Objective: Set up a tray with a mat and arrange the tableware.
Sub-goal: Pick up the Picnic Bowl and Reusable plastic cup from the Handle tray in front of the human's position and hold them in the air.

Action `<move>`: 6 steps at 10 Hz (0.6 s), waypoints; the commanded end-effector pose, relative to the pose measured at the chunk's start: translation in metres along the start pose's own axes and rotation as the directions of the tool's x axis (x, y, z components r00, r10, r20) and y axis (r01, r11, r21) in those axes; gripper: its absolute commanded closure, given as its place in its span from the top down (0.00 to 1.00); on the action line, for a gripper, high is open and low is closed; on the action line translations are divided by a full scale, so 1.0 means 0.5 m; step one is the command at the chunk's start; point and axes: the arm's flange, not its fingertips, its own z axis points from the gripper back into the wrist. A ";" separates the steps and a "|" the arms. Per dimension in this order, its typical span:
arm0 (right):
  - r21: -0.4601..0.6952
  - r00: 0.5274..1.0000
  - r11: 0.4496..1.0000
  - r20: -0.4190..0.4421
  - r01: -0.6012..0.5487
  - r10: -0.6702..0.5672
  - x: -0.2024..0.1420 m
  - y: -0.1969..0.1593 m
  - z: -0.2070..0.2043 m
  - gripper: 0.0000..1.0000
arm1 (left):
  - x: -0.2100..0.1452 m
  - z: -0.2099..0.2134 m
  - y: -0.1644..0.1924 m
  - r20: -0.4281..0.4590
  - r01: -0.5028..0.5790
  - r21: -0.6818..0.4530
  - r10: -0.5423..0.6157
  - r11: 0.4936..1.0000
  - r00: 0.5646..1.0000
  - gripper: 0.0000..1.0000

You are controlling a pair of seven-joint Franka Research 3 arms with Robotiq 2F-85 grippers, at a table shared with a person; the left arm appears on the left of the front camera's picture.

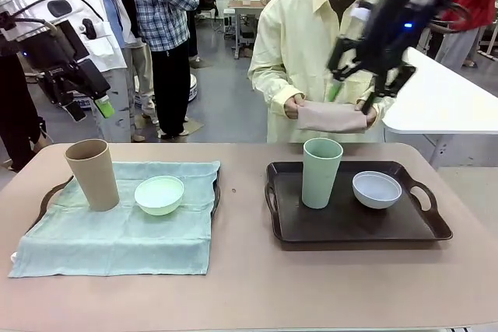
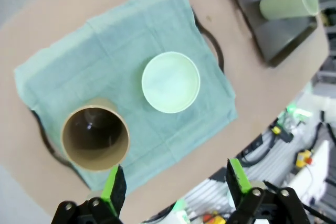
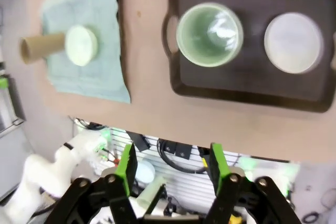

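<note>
Tan table [image 1: 249, 285]. Pale green cloth mat [image 1: 109, 231] draped over left dark tray [image 1: 50, 197]. Dark brown handled tray [image 1: 342, 227], right. Tall tan tumbler [image 1: 92, 174] on mat; sage green tumbler [image 1: 321, 172] on right tray. Mint green round bowl [image 1: 159, 194] beside tan tumbler; pale blue-white bowl [image 1: 377, 189] beside sage one. Left end effector [image 2: 176, 179], right end effector [image 3: 172, 163]: spread, empty.

Two trays side by side on the desk [image 1: 241, 285], each carrying one tumbler and one bowl.
The left tray [image 1: 48, 198] lies near the desk's left edge with a mat [image 1: 117, 239] over it; on the mat the left tumbler [image 1: 92, 174] stands nearest that edge, the left bowl [image 1: 159, 194] just beside it toward the middle. The right tray [image 1: 350, 227] lies toward the right edge, the right tumbler [image 1: 321, 172] in its left half, the right bowl [image 1: 377, 189] in its right half. Behind the far edge a person [image 1: 299, 44] holds a cloth [image 1: 333, 117].
</note>
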 end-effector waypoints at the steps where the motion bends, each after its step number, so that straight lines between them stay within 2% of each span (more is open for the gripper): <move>1: 0.045 0.999 0.999 -0.017 0.029 -0.029 -0.022 -0.087 -0.002 0.72 | -0.004 -0.007 0.018 0.054 -0.075 -0.017 0.076 0.997 0.996 1.00; 2: 0.064 1.000 0.998 -0.008 0.021 -0.020 -0.038 -0.127 0.008 0.72 | -0.014 0.005 0.029 0.094 -0.104 -0.032 0.107 0.994 0.990 1.00; 4: 0.096 0.999 0.995 0.031 0.020 -0.023 -0.070 -0.215 0.029 0.72 | -0.032 0.038 0.075 0.093 -0.119 -0.115 0.130 0.986 0.987 1.00; 6: 0.145 0.994 0.987 0.077 0.062 -0.074 -0.099 -0.287 0.043 0.72 | -0.056 0.065 0.103 0.094 -0.134 -0.138 0.148 0.981 0.985 1.00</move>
